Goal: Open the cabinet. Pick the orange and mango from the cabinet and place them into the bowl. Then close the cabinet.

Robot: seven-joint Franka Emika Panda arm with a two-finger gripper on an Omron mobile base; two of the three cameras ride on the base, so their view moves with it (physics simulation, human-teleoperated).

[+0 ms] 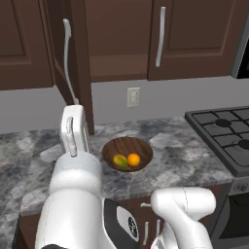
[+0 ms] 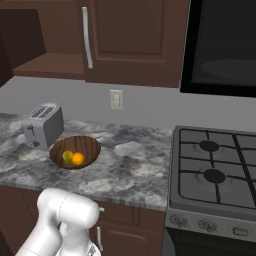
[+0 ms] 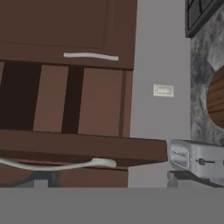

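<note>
The dark brown wooden wall cabinet (image 1: pixel 124 39) is seen with its left panelled door (image 1: pixel 80 68) swung open — the right one shut. Below, on the grey marbled bench (image 1: pixel 160 146), the shallow dark wood-grain bowl (image 1: pixel 127 153) holds the yellow-green oval mango (image 1: pixel 120 160), touching the round orange (image 1: pixel 133 159). The pincer is spread wide, empty.

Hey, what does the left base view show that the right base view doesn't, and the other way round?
Left base view alone: the cabinet's open door swung out, its bar handle facing us. Right base view alone: the silver toaster left of the bowl, and the open cabinet's bare shelf. Both: the bowl holding the orange and mango, the wall outlet, the stove.
</note>
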